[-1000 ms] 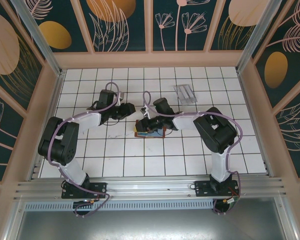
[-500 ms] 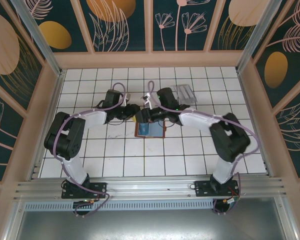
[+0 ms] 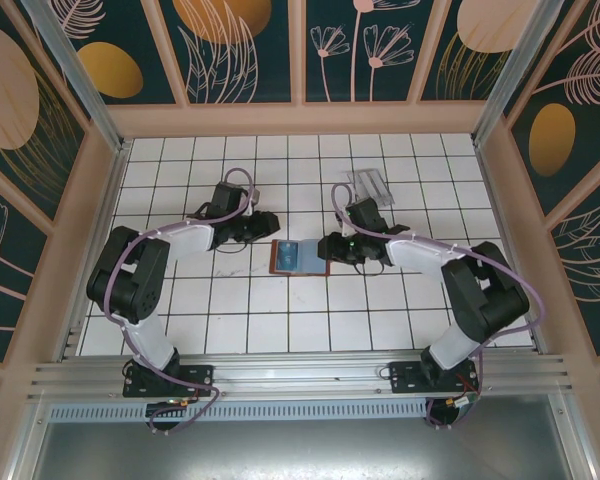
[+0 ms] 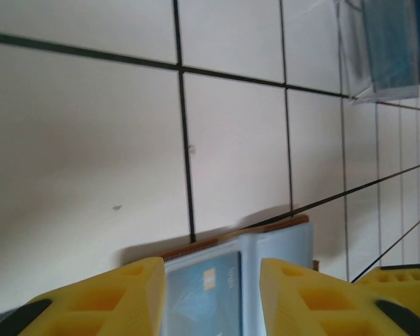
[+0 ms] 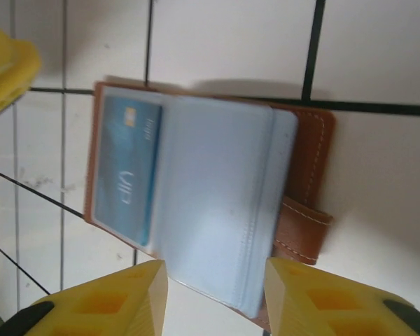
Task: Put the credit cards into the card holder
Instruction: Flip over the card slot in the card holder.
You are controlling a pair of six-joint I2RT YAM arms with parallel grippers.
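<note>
The reddish-brown card holder (image 3: 298,257) lies open and flat on the white tiles, its clear sleeves facing up. A bluish credit card (image 5: 126,168) sits in the holder's left sleeve and shows again as the card (image 4: 199,294) in the left wrist view. Another bluish card (image 4: 390,42) rests in the clear tray. My left gripper (image 3: 264,227) is open, just up and left of the holder (image 4: 266,245). My right gripper (image 3: 326,248) is open at the holder's right edge, above the holder (image 5: 210,203) and its clasp strap (image 5: 302,231). Neither holds anything.
The clear greyish plastic tray (image 3: 370,186) stands at the back right of the holder. The other arm's yellow finger (image 5: 7,66) shows at the top left of the right wrist view. Peach frame walls (image 3: 500,200) bound the tiled floor.
My right gripper has drawn back from over the holder to its right side. The left gripper barely moved. The holder now lies uncovered and open, with a blue card in it.
</note>
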